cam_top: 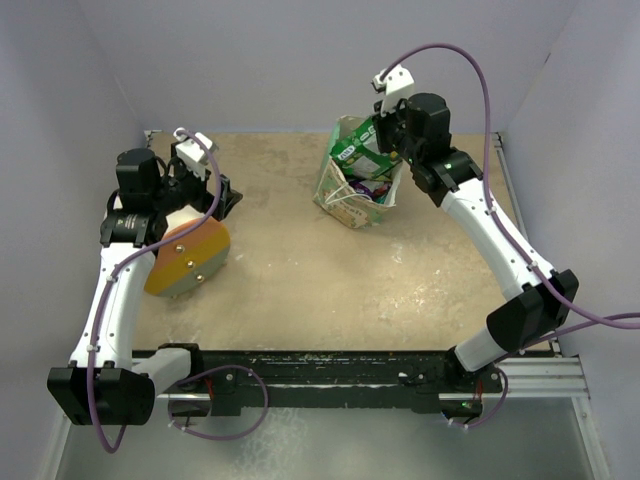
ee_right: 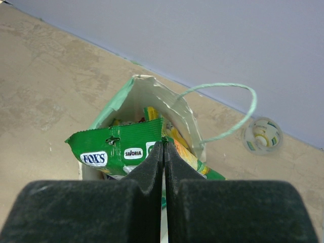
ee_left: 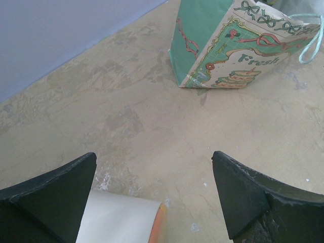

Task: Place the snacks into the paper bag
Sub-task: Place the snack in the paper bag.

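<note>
Green packet: glossy and marked "FOXS", it hangs at the open mouth of the paper bag, pinched by one edge.
Right jaws: pressed together on the green packet's edge, directly over the bag.
Paper bag: stands upright near the far edge of the table, right of centre. It is cream with mint-green sides and thin loop handles. More packets show inside.
Left jaws: spread wide and holding nothing, high over the table near its left edge.
Cream cone: orange-ended, it lies just beside the left jaws, well apart from the bag.
</note>
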`<state>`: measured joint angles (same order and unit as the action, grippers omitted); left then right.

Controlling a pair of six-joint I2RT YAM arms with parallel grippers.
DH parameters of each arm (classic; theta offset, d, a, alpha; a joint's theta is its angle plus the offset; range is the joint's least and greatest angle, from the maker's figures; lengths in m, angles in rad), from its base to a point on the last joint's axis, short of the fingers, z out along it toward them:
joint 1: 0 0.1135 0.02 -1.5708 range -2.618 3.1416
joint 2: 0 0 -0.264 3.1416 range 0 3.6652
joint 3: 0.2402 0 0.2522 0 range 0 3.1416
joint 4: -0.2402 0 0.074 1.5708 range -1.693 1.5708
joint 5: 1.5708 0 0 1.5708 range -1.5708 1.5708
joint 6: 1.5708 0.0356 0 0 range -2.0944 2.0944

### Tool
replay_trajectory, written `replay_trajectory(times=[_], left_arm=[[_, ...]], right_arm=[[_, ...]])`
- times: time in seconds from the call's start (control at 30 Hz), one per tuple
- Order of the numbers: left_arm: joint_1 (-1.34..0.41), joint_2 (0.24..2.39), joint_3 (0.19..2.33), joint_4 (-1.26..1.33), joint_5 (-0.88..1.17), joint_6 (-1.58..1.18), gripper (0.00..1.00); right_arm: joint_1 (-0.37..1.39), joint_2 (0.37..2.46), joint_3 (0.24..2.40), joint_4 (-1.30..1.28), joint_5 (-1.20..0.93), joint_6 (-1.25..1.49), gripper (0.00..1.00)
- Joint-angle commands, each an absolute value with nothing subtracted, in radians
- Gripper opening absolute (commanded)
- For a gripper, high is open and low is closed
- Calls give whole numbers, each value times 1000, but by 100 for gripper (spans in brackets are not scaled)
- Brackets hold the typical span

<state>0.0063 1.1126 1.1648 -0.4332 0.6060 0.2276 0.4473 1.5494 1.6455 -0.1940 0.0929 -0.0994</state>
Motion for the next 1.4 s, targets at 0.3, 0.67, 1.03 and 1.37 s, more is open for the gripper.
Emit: replay_trajectory(times=[0.3,0.67,1.03,1.37], left_arm=[[15,1098,1163,-389,634,238,99],[15,1098,1163,-390,638,238,99],[15,1094,1157,-389,641,239,99],[16,1091,1149,-388,646,239,99]], right_arm=[[476,1535,1724,-107,157,-71,0],[476,1534,1719,-135,81,35,0],[468,1533,1649,-107,88,168,0],[425,1520,1599,-91,94,228,0]])
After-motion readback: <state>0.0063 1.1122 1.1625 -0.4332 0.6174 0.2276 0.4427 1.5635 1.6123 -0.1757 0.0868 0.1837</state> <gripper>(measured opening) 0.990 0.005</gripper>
